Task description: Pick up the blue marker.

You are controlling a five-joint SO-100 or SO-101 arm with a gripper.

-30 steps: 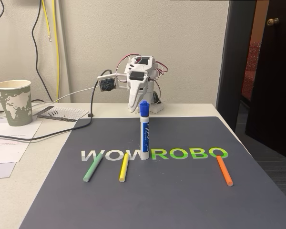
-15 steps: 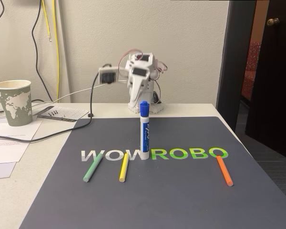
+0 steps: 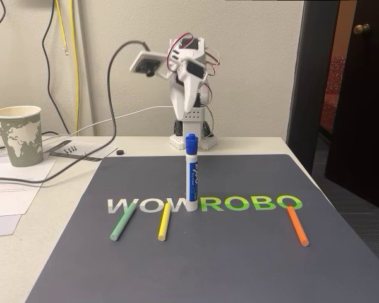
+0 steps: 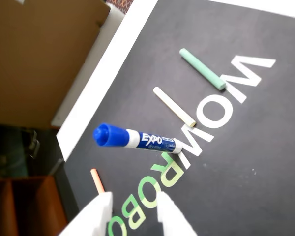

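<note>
Up goes the arm [image 3: 188,95]: a second ago it was folded low at the far edge of the desk [image 3: 63,202], and now it stands tall with its camera lifted, looking down over the mat [image 3: 240,252]. Nothing else has shifted. The blue marker [image 3: 191,173] stands upright on its flat end, cap on top, right in the middle of the mat's lettering, a tidy target with open space around the barrel for fingers to close from either side. In the wrist view the marker [image 4: 137,139] sits just beyond the hand [image 4: 135,214], whose two white fingers show at the bottom edge with a moderate gap between them, holding nothing. That gap looks too narrow for the fat barrel.

Three thin sticks lie flat on the mat: the green stick [image 3: 123,220] and yellow stick [image 3: 163,221] near-left of the marker, the orange stick [image 3: 297,225] well off to the right. A paper cup [image 3: 18,135] sits far left. The reach has hardly begun; the hand must come forward and down without tipping the marker.
</note>
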